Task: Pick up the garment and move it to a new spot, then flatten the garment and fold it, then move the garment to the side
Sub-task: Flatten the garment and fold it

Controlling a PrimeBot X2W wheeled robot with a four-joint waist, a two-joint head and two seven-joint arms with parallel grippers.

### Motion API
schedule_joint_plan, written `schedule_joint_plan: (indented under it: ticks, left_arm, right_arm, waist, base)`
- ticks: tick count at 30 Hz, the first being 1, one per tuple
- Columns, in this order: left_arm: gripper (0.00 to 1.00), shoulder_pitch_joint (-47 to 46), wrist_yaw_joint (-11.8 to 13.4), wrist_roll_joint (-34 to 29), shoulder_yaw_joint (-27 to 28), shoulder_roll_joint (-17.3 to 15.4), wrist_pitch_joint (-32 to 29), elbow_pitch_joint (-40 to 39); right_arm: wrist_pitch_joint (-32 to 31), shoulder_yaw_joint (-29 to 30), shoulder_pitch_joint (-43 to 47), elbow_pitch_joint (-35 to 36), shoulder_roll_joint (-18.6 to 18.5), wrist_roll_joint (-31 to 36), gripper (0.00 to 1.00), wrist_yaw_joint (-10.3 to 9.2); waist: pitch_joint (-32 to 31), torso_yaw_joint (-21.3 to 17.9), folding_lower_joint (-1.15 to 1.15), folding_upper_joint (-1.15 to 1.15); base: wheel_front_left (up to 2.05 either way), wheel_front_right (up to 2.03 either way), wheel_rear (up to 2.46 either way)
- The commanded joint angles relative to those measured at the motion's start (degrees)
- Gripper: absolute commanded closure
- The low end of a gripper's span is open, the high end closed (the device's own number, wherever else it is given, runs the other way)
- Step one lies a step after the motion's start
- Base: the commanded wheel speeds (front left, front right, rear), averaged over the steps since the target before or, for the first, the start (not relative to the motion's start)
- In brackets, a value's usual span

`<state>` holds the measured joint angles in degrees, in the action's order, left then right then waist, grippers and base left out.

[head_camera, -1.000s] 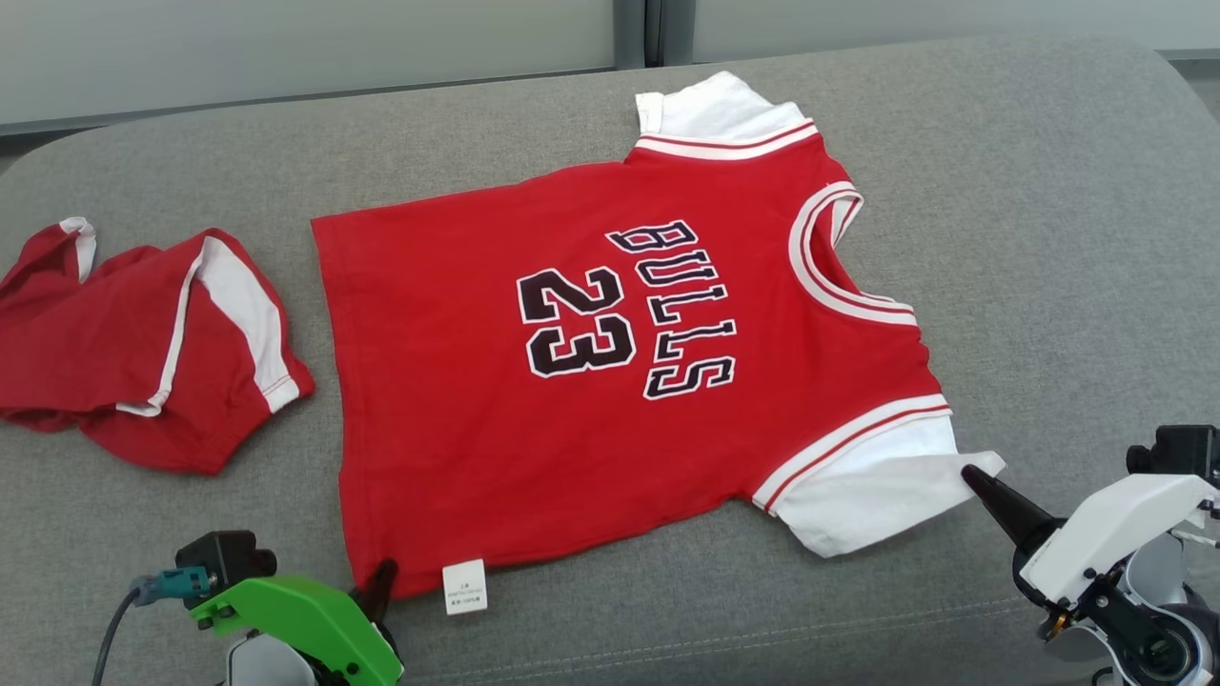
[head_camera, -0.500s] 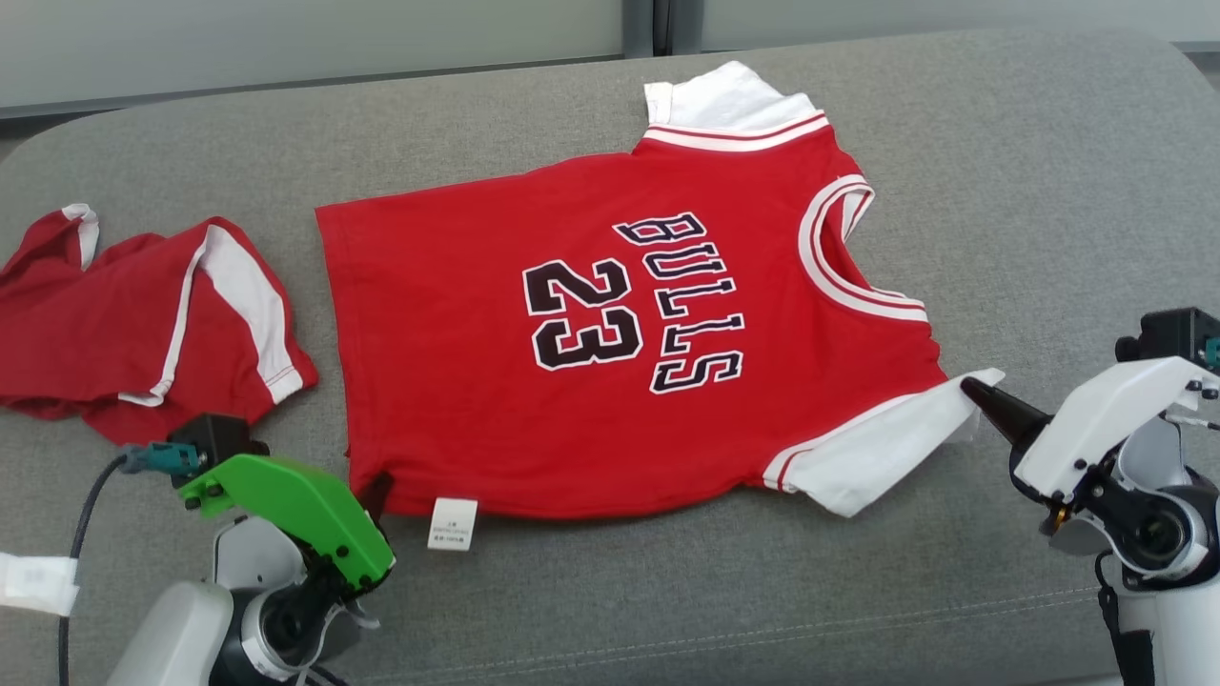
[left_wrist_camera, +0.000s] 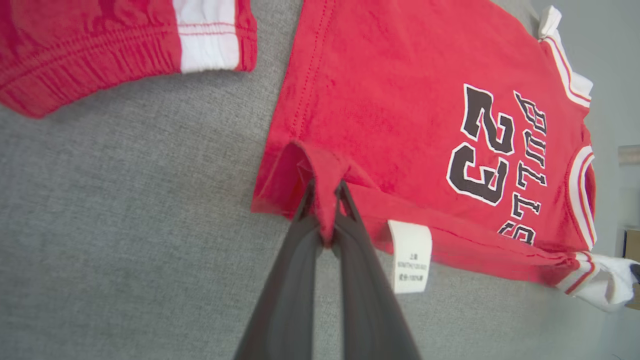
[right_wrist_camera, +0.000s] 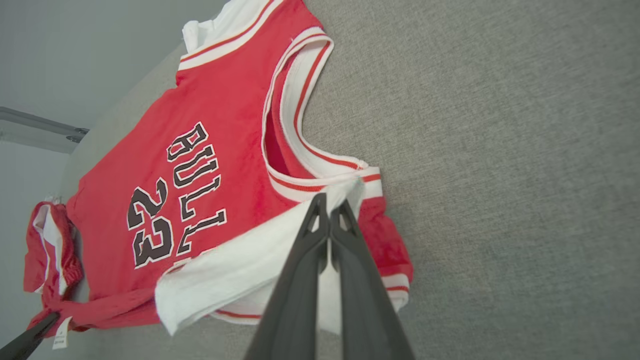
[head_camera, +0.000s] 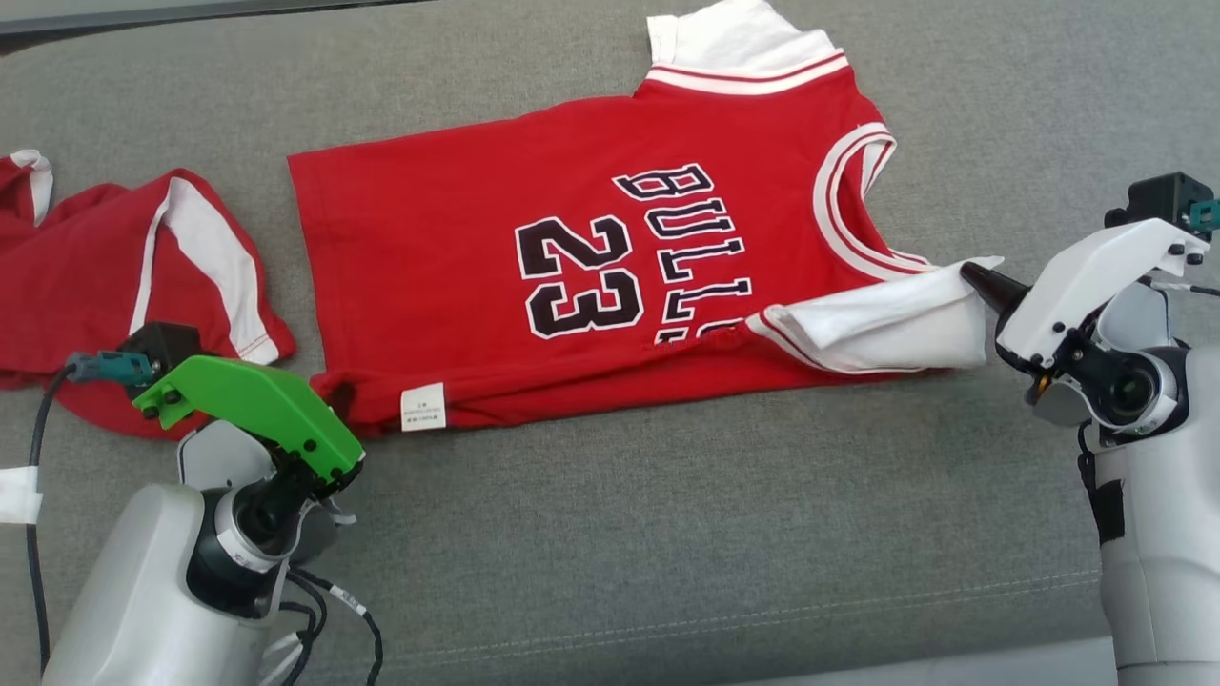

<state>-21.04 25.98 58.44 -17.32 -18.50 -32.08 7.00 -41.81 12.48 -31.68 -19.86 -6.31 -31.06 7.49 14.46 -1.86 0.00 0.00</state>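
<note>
The garment point(head_camera: 457, 257) is a red jersey with white sleeves and "BULLS 23" on it, spread on the grey cushion. My left gripper point(head_camera: 334, 395) is shut on its near hem corner, and the left wrist view shows that red fabric point(left_wrist_camera: 390, 100) pinched between the fingers of the left gripper point(left_wrist_camera: 327, 187). My right gripper point(head_camera: 967, 272) is shut on the near white sleeve, lifted and turned over the jersey's chest. In the right wrist view the right gripper point(right_wrist_camera: 330, 202) clamps the sleeve of the garment point(right_wrist_camera: 215, 115). The near edge is rolled upward along its length.
Crumpled red shorts point(head_camera: 105, 276) with white stripes lie left of the jersey, close to my left arm. A white care label point(head_camera: 422, 407) hangs from the jersey's near edge. Bare grey cushion point(head_camera: 667, 524) stretches in front of and to the right of the jersey.
Both grippers have carried the jersey's near edge away from me, so the hem corner and the white sleeve now fold over the body. The camera has tilted down.
</note>
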Motion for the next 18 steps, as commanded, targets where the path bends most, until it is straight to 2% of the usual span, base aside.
schedule_joint_plan:
  ticks: [1,7,16,17,18]
  left_arm:
    - [1.00,-1.49,-0.10,0.07,0.14,0.31,0.53,0.69]
    - [1.00,-4.34,-1.39,-0.86,-0.54,1.01,1.70,3.43]
    - [1.00,-7.31,-1.95,-1.56,-0.78,1.18,2.17,5.32]
    - [0.89,-7.51,-2.06,-1.51,-0.71,1.31,2.36,5.40]
    - [0.69,-7.68,-2.16,-1.45,-0.68,1.43,2.44,5.42]
  right_arm:
    - [0.75,0.17,-1.46,-1.25,-0.40,0.67,1.00,0.00]
    - [2.80,0.06,-5.81,-6.81,-0.88,2.10,1.00,0.00]
    - [4.84,-2.02,-9.81,-11.78,-1.86,2.40,1.00,0.00]
    - [5.18,-2.28,-10.11,-12.22,-1.98,2.32,1.00,0.00]
    - [5.46,-2.45,-10.42,-12.60,-2.13,2.25,1.00,0.00]
  waist:
    - [1.89,0.41,0.00,0.00]
    - [4.03,0.95,0.00,0.00]
    - [5.39,1.15,0.00,0.00]
    - [5.51,1.16,0.00,0.00]
    - [5.62,1.19,0.00,0.00]
  base:
    - [0.00,0.00,0.00]
    - [0.00,0.00,0.00]
    - [0.00,0.00,0.00]
    - [0.00,0.00,0.00]
    - [0.00,0.00,0.00]
